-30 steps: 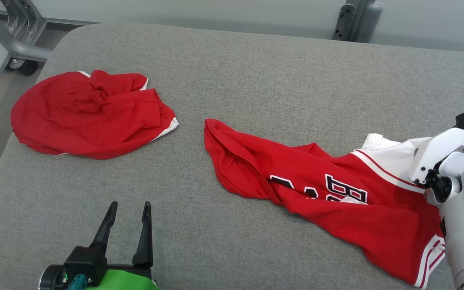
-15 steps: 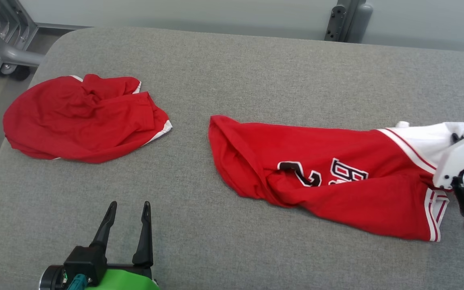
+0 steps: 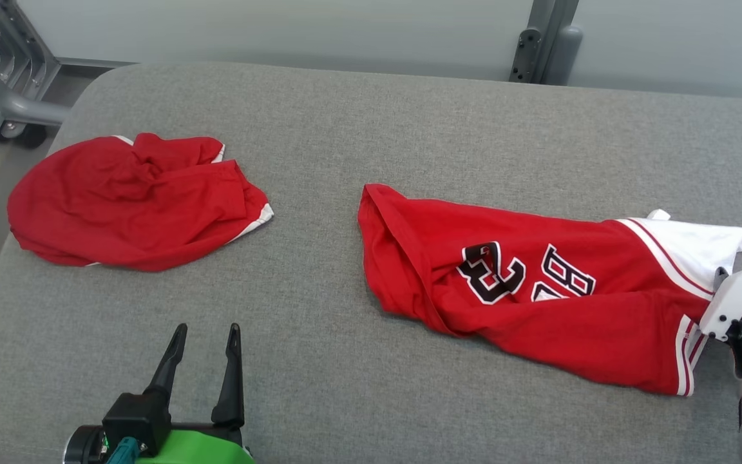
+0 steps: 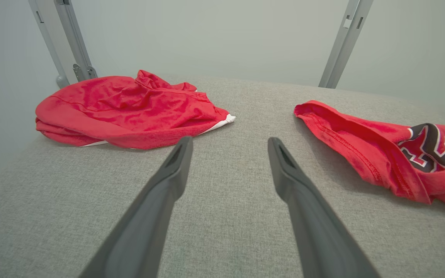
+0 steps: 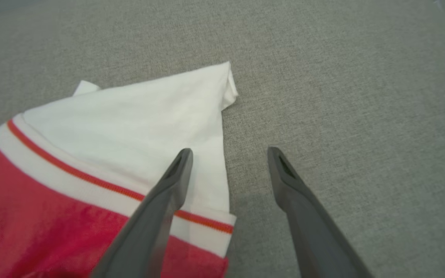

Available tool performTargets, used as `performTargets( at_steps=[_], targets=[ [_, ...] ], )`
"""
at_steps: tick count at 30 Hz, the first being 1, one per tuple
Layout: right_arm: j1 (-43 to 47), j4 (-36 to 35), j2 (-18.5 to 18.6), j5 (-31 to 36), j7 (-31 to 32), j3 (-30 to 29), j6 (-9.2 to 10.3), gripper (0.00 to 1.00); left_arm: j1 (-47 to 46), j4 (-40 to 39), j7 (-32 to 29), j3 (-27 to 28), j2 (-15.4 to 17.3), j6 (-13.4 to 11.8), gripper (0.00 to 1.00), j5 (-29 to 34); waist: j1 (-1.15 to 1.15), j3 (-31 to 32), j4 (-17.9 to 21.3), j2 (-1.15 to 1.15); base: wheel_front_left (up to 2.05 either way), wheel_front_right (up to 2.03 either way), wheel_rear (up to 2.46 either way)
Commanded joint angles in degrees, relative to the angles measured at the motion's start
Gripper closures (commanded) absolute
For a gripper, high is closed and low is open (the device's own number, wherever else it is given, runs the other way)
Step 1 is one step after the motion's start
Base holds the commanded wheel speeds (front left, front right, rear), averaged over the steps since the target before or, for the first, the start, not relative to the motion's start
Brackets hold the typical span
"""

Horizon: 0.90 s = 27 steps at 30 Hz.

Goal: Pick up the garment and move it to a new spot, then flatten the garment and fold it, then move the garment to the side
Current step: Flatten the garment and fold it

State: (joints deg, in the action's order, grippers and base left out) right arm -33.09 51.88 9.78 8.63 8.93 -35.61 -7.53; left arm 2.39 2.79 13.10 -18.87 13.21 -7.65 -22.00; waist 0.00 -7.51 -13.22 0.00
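Observation:
The garment [image 3: 538, 290] is a red jersey with black numbers and a white sleeve, lying stretched out on the right half of the grey padded table [image 3: 371, 122]. In the right wrist view my right gripper [image 5: 230, 151] is open just above the sleeve's white corner [image 5: 129, 119], its left finger over the cloth, its right finger over bare table, nothing between them. The right arm's white wrist [image 3: 741, 293] shows at the jersey's right end. My left gripper [image 3: 207, 328] stands open near the front edge, empty, with the jersey's hem [image 4: 361, 154] to its right.
A second red garment [image 3: 133, 200] lies crumpled at the table's back left, also seen in the left wrist view [image 4: 129, 110]. Grey metal frame posts [image 3: 542, 38] stand behind the table, and another [image 3: 4, 84] at the left corner. Bare grey padding separates the two garments.
The right gripper dragged the jersey rightward, drawing it out straighter, then opened and let go of the white sleeve. The head camera shifted a little. The left gripper stayed put.

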Motion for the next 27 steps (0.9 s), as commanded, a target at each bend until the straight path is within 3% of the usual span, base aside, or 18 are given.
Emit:
performTargets(
  at_steps=[1,5,9,16,17,22,27],
  targets=[
    [1.58,-0.30,-0.98,0.70,0.30,-0.43,0.07,0.00,0.59,0.33,0.02,-0.07,0.06,-0.45,0.00,-0.49,0.00,1.87,0.33,0.00,0.00,0.00,0.00],
    [3.76,-2.51,-2.99,-1.16,-1.32,0.83,0.07,0.00,1.76,0.85,-0.05,-0.02,-0.03,-0.51,0.00,-1.14,0.00,4.66,0.91,0.00,0.00,0.00,0.00],
    [8.12,-6.75,-4.84,-5.63,-5.05,6.44,0.07,0.00,3.08,1.39,0.13,0.35,-0.10,-0.88,0.00,-1.84,0.00,7.58,2.15,0.00,0.00,0.00,0.00],
    [20.40,-22.55,-5.94,-14.22,-10.48,17.72,0.08,0.00,3.64,3.12,1.01,1.11,-0.62,-1.15,0.00,-2.31,0.00,10.69,4.58,0.00,0.00,0.00,0.00],
    [24.07,-27.82,-6.00,-15.00,-12.28,20.53,0.07,0.00,3.73,3.77,1.17,1.41,-0.73,-1.17,0.00,-2.45,0.00,11.38,5.18,0.00,0.00,0.00,0.00],
    [32.83,-39.37,-5.90,-15.85,-16.67,26.22,0.07,0.00,4.33,5.02,1.68,2.14,-0.98,-1.17,0.00,-2.55,0.00,12.72,6.36,0.00,0.00,0.00,0.00],
    [40.10,-45.50,-5.59,-16.21,-19.62,29.83,0.08,0.00,5.15,6.05,2.05,3.28,-1.19,-0.67,0.00,-2.13,0.00,13.72,6.88,0.00,0.00,0.00,0.00]
  ],
)
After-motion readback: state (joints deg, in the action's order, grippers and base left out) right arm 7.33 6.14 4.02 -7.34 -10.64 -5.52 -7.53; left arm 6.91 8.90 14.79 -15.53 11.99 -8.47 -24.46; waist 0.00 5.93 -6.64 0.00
